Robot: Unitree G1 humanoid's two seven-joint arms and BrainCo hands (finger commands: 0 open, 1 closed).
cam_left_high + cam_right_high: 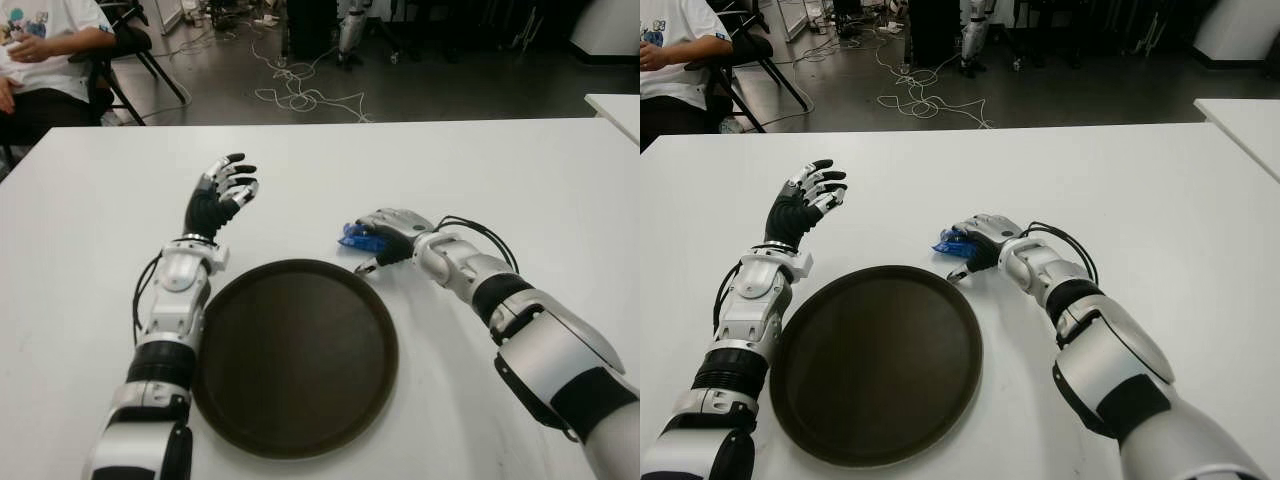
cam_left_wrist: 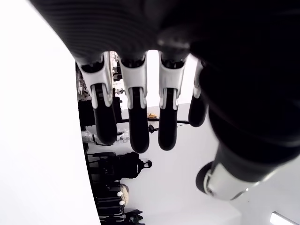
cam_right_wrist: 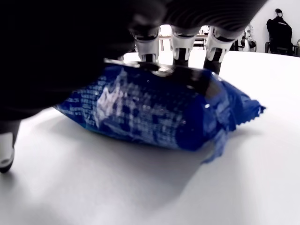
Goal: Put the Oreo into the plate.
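The Oreo (image 3: 159,112) is a blue foil packet lying flat on the white table (image 1: 480,180), just off the far right rim of the round dark plate (image 1: 295,360). My right hand (image 1: 385,240) covers it from above. Its fingers (image 3: 173,44) drape over the packet's top and far side, while the thumb (image 3: 5,150) stays apart, down near the table. A blue end of the packet (image 1: 350,238) sticks out from under the hand. My left hand (image 1: 222,190) shows beyond the plate's left side, fingers (image 2: 136,126) spread and holding nothing.
A seated person (image 1: 40,50) is at the far left behind the table. Loose cables (image 1: 300,90) lie on the floor past the far edge. A second white table (image 1: 615,105) stands at the right.
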